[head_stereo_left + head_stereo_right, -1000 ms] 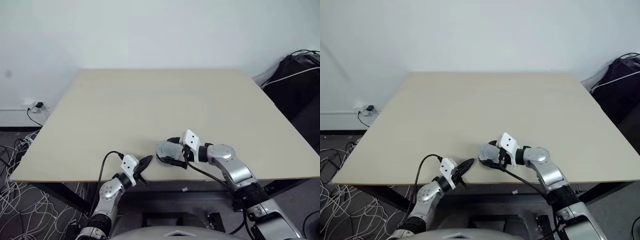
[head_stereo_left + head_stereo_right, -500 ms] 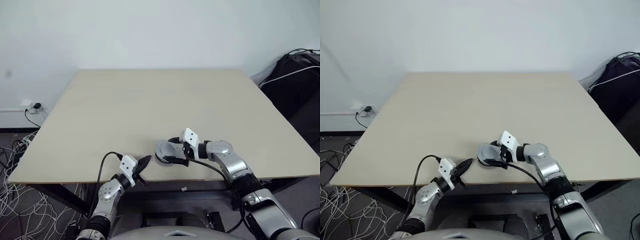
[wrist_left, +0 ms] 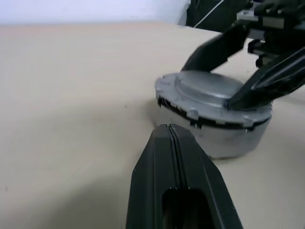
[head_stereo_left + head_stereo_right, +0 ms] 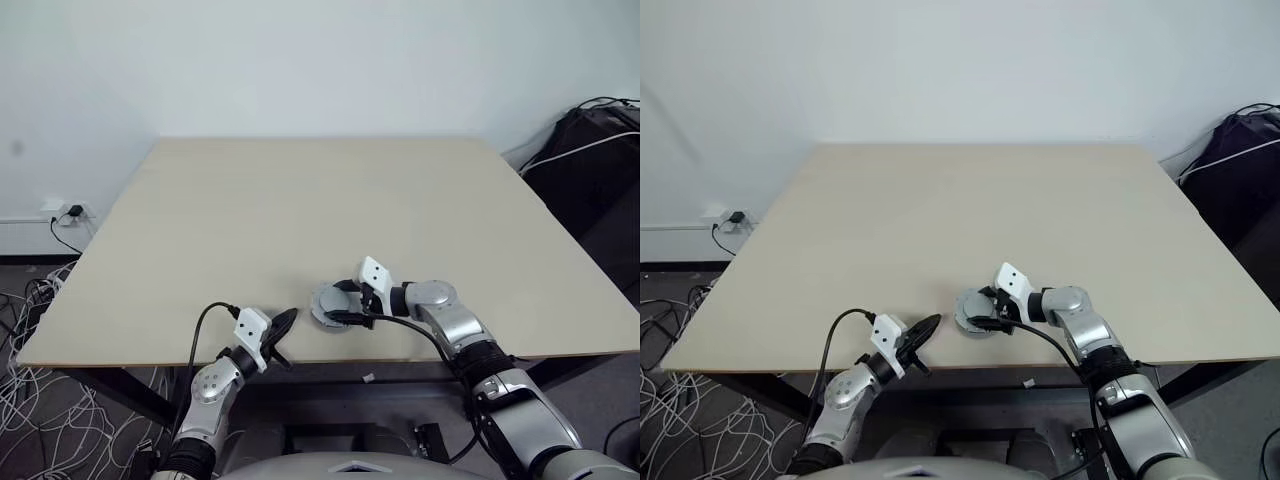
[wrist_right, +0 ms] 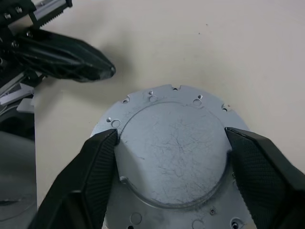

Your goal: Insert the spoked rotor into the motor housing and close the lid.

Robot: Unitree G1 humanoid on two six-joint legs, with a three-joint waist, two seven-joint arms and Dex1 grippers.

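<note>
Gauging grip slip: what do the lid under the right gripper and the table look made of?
Lid: apparently bare metal, dull grey with fine scratches and small drilled holes. Table: pale beige, matte, smooth top, likely laminate or wood; the look leaves it open.

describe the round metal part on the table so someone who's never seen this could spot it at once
On the beige table, look near the front edge, just right of centre. The motor housing sits there, a squat round grey metal unit with a flat lid on top, straddled by the right gripper. The shut left gripper beside it is black and pointed, not round or metallic.
</note>
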